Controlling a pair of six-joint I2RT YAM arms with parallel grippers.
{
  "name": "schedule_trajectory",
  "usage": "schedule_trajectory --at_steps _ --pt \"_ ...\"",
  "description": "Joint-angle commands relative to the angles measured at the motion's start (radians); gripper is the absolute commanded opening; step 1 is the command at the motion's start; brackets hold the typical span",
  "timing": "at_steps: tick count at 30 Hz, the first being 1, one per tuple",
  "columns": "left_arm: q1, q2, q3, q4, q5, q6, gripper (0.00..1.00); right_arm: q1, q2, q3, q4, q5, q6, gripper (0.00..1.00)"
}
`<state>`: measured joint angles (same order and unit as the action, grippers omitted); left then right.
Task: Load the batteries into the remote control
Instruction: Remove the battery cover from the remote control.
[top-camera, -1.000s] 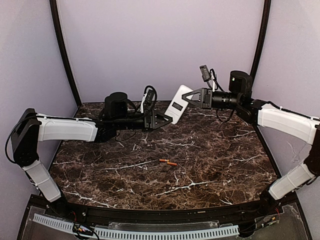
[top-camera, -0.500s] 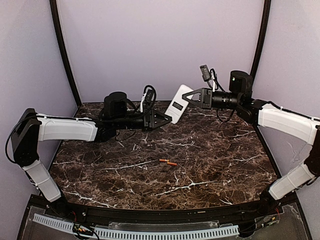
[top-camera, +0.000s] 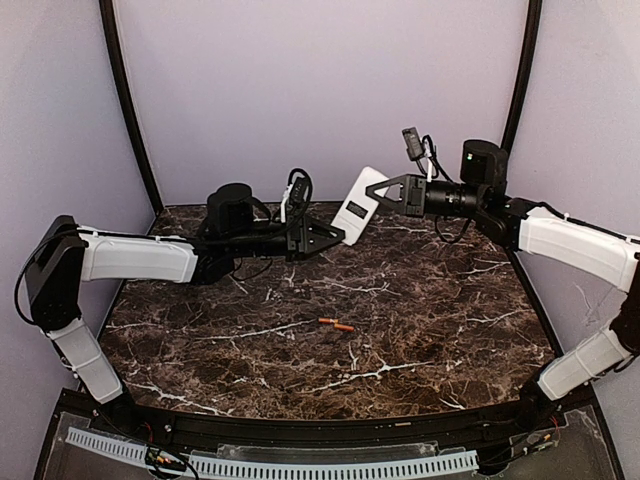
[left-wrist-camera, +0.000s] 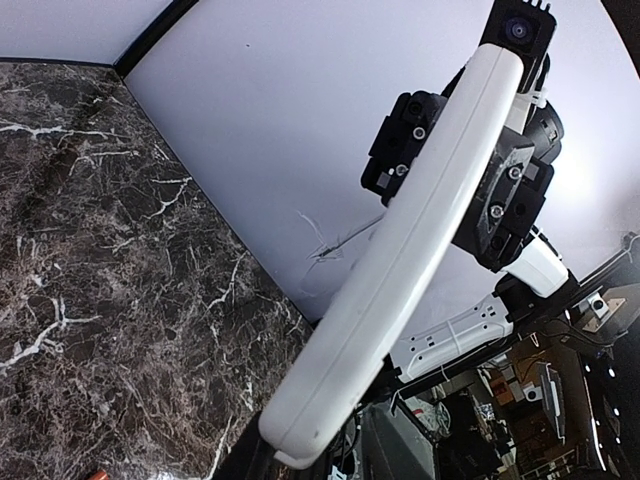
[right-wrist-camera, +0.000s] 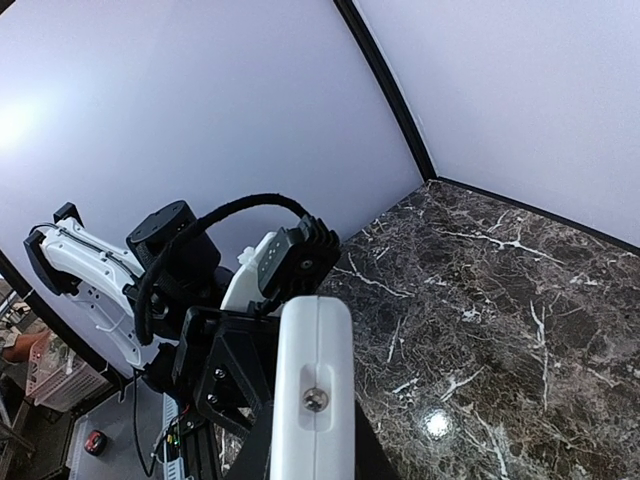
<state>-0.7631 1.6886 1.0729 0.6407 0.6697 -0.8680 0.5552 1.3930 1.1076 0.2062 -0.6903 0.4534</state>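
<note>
The white remote control (top-camera: 356, 207) hangs tilted in the air above the back of the table, held between both arms. My right gripper (top-camera: 380, 190) is shut on its upper end; in the right wrist view the remote control (right-wrist-camera: 312, 400) shows edge-on with a screw, between that gripper's (right-wrist-camera: 312, 455) fingers. My left gripper (top-camera: 334, 236) closes on the lower end. In the left wrist view the remote control (left-wrist-camera: 420, 230) runs up from the left gripper (left-wrist-camera: 300, 455) towards the right one. Two orange batteries (top-camera: 336, 324) lie end to end on the table, away from both grippers.
The dark marble table (top-camera: 420, 330) is ringed by pale purple walls (top-camera: 320, 90) with black corner posts (top-camera: 130, 110). A black rail and white strip (top-camera: 320, 462) run along the near edge between the arm bases.
The remote control and both grippers have risen very slightly. The left jaws have loosened and tightened a little on its lower end. The batteries have not moved.
</note>
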Motion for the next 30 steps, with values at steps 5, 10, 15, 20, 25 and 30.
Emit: schedule_trajectory --at_steps 5,10,15,20,25,30 --pt "-0.009 -0.011 0.0 0.083 0.05 -0.005 0.28 -0.002 -0.015 0.009 -0.019 0.064 -0.023 0.0" --pt "-0.01 -0.009 -0.004 0.105 0.064 -0.015 0.23 -0.003 -0.02 0.008 -0.024 0.086 -0.027 0.0" --pt "-0.011 -0.006 -0.016 0.158 0.078 -0.037 0.22 -0.003 -0.023 0.005 -0.027 0.098 -0.026 0.0" --pt "-0.011 -0.007 -0.022 0.184 0.084 -0.05 0.23 -0.005 -0.028 0.002 -0.029 0.112 -0.028 0.0" --pt "-0.01 -0.009 -0.025 0.14 0.04 -0.036 0.19 -0.006 -0.031 0.001 -0.001 0.061 -0.012 0.0" --pt "-0.008 -0.009 -0.029 0.099 -0.002 -0.023 0.16 -0.011 -0.03 -0.007 0.044 -0.002 0.036 0.0"
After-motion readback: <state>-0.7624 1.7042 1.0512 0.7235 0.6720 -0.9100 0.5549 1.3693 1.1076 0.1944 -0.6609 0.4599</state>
